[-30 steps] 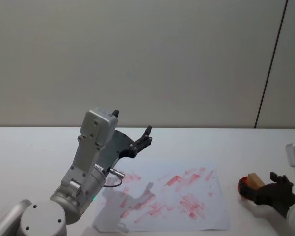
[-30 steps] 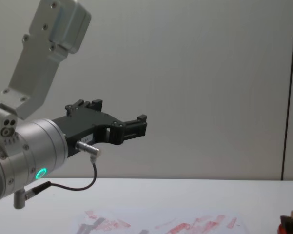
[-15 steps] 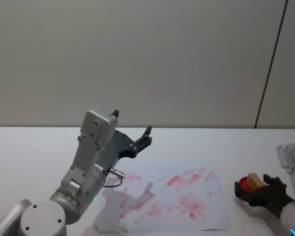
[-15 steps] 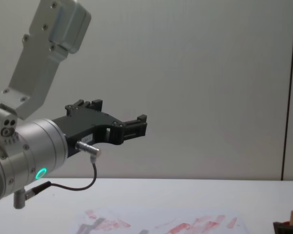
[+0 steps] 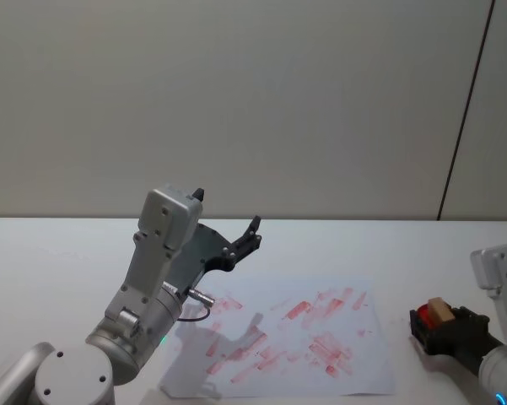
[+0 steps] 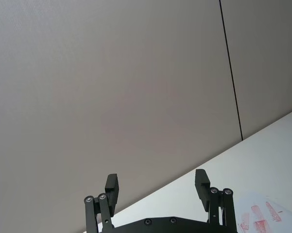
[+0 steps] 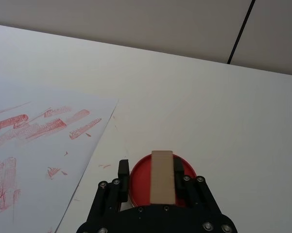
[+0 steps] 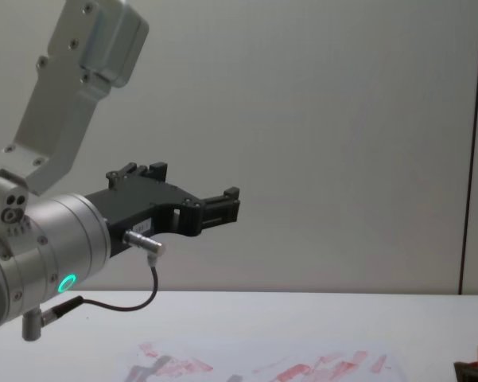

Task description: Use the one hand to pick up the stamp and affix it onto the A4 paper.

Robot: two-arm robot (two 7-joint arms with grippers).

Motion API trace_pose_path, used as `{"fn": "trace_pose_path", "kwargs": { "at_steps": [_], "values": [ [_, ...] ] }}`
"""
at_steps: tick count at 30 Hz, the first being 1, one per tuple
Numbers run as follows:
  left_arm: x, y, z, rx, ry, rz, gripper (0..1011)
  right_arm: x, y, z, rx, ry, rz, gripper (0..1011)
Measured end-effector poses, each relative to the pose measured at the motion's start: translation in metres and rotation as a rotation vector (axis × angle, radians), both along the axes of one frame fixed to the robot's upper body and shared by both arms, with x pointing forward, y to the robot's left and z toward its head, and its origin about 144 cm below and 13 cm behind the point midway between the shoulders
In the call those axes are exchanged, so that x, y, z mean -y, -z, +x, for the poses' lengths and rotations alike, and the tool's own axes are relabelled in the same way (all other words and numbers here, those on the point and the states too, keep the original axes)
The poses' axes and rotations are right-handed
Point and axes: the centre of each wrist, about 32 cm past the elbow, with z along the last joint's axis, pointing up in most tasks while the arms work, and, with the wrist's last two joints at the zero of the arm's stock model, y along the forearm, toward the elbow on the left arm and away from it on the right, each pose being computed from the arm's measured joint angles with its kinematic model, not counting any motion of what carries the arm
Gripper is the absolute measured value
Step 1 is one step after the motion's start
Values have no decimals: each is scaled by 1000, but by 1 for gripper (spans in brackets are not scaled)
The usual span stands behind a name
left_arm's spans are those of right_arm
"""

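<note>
Left claw (image 6: 156, 180) black, screwed; silver wrist (image 8: 56, 247), green light (image 8: 66, 282), cable (image 8: 139, 305).

Paper (image 5: 295, 337) lies flat on the counter (image 5: 363, 245), lower centre of the head view. Pad (image 5: 421, 318) sits just right of the paper's edge, not touching it. Stamp (image 5: 439, 310) stands on the pad, between the fingers of the right end effector (image 7: 151, 171), lower right. Left end effector (image 5: 228, 211) is raised off the counter, left of centre.

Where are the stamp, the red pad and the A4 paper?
stamp (image 7: 162, 177), right wrist view, tan top face.
red pad (image 7: 140, 180), right wrist view, exposed red surface.
A4 paper (image 5: 283, 333), head view, sheet's middle.
</note>
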Motion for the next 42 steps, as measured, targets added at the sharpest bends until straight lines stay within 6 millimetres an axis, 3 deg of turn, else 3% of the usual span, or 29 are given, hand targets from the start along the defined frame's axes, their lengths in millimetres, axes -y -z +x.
{"fn": "trace_pose_path", "kwargs": {
  "at_steps": [11,26,42],
  "values": [
    [0,0,0,0,0,0,1002,0,0,0,-2,-2,-2,225],
    [0,0,0,0,0,0,1003,-6,-4,5,69,-18,35,220],
    [0,0,0,0,0,0,1003,-35,-24,17,169,-178,170,220]
  ]
}}
